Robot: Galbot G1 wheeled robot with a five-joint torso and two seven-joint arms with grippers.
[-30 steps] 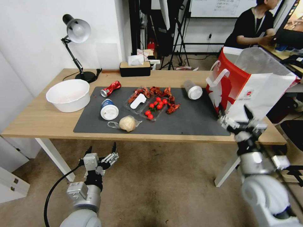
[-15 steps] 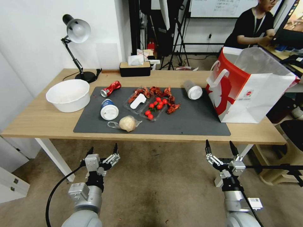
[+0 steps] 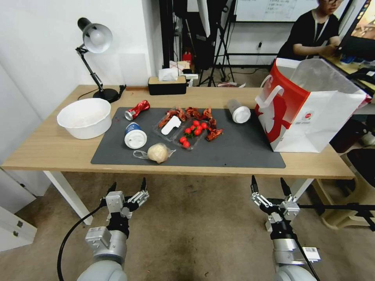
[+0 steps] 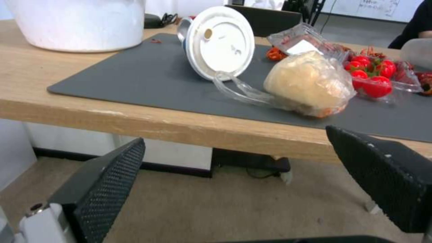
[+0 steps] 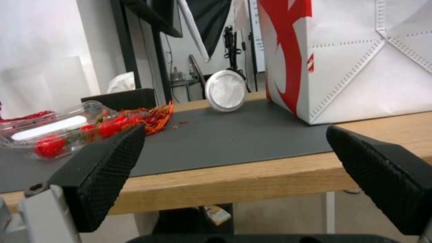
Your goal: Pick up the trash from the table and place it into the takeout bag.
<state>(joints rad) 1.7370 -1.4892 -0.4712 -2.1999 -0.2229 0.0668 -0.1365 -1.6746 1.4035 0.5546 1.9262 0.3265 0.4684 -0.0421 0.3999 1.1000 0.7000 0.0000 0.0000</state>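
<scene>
- The left end effector [image 3: 127, 186] hangs low in front of the desk [image 3: 47, 150], below its near edge, with its fingers spread wide and nothing in them.
- The right end effector [image 3: 267, 185] hangs low too, under the right part of the near edge, with its fingers wide apart and nothing between them.
- Just past the left end effector, the pale bun in clear plastic [image 3: 158, 152] lies near the front edge of the dark grey mat [image 3: 242, 150].
- Beside the bun, the blue-white lidded cup [image 3: 134, 136] lies on its side with its lid facing the robot.
- Farther back on the mat lies the crushed red can [image 3: 136, 109].
- In the middle of the mat sits a clear tray [image 3: 170, 125] with small red tomatoes [image 3: 194, 130] and red shells [image 3: 193, 112] around it.
- The clear white-lidded cup [image 3: 238, 111] lies on its side near the takeout bag [image 3: 308, 107].
- The bag stands upright and open on the right end of the desk.
- A white bowl [image 3: 84, 117] sits on the bare wood at the left end.
</scene>
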